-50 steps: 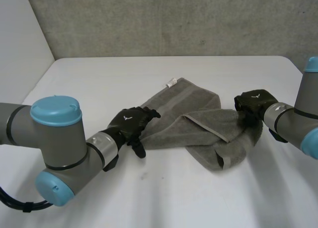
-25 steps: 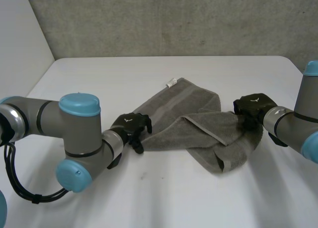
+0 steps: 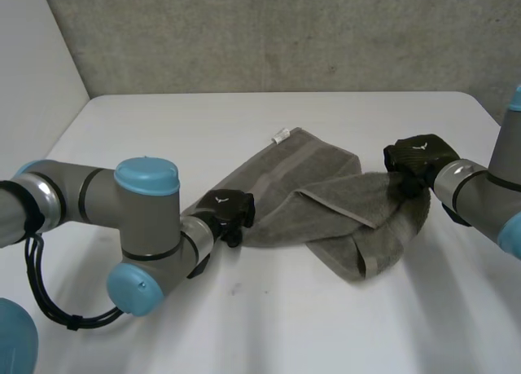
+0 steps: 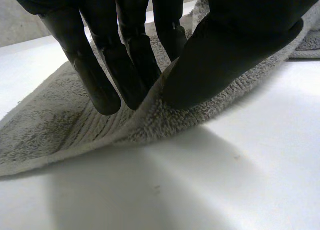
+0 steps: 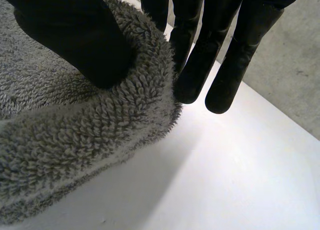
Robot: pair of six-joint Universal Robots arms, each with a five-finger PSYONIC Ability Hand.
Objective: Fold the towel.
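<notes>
Grey towel (image 3: 317, 203) lies rumpled on the white table (image 3: 285, 325), partly doubled over itself, running from mid-table toward the robot's right side. A small white label (image 3: 282, 134) sits at its far corner.

Robot's left hand (image 3: 226, 211) is at the near-left corner of the towel. In the left wrist view its thumb (image 4: 245, 44) presses the terry edge against the fingers (image 4: 100, 69), a firm pinch (the edge is lifted clear of the table there).

Robot's right hand (image 3: 417, 158) is at the towel's right end. In the right wrist view thumb (image 5: 70, 34) and fingers (image 5: 200, 59) are closed on a thick rolled fold of pile.

Both arms reach in low over the table. Grey wall (image 3: 285, 32) stands behind it.
</notes>
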